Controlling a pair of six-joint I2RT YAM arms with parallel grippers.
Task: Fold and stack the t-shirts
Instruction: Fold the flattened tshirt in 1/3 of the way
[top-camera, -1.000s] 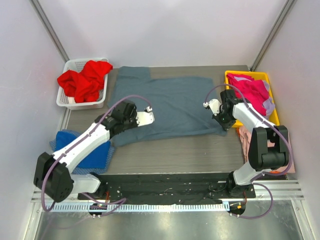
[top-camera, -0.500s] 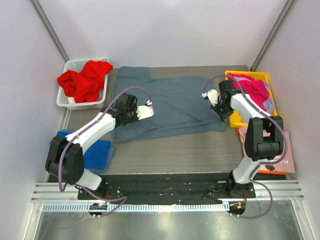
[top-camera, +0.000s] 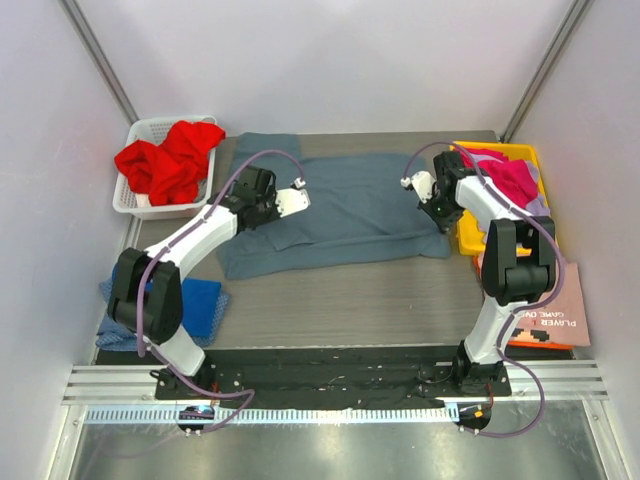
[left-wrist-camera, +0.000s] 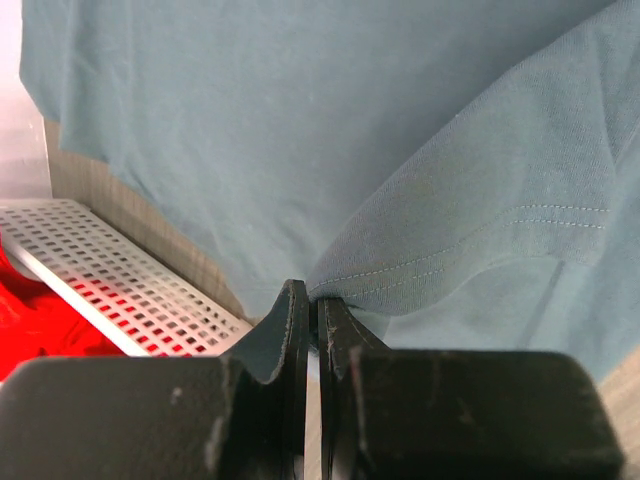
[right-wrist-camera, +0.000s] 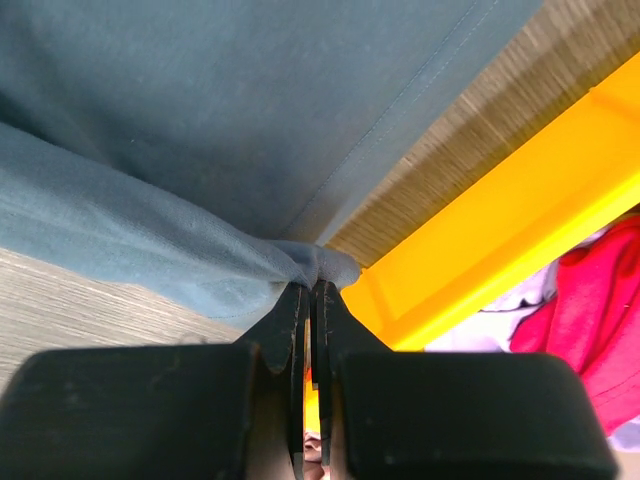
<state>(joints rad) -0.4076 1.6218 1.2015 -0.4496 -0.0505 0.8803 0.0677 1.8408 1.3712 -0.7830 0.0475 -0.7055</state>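
Observation:
A large slate blue-grey t-shirt (top-camera: 350, 205) lies spread across the middle of the table, its near edge doubled over. My left gripper (top-camera: 272, 208) is shut on the shirt's hem (left-wrist-camera: 400, 270) at the left side, next to the white basket. On the right side my right gripper (top-camera: 438, 208) is shut on a bunched corner of the same shirt (right-wrist-camera: 315, 262), beside the yellow bin. A red t-shirt (top-camera: 170, 160) fills the basket. A magenta one (top-camera: 505, 178) sits in the bin. A royal blue one (top-camera: 195, 300) lies near left, and a pale pink one (top-camera: 488, 272) near right.
The white perforated basket (top-camera: 135, 205) stands at the far left, and its rim (left-wrist-camera: 130, 300) shows close to my left fingers. The yellow bin (top-camera: 470, 238) stands at the far right, its wall (right-wrist-camera: 500, 240) right beside my right fingers. The printed pale pink t-shirt lies near right.
Both grippers have moved toward the far side with the shirt's near edge in them. That edge has folded up over the body, so the shirt looks narrower front to back.

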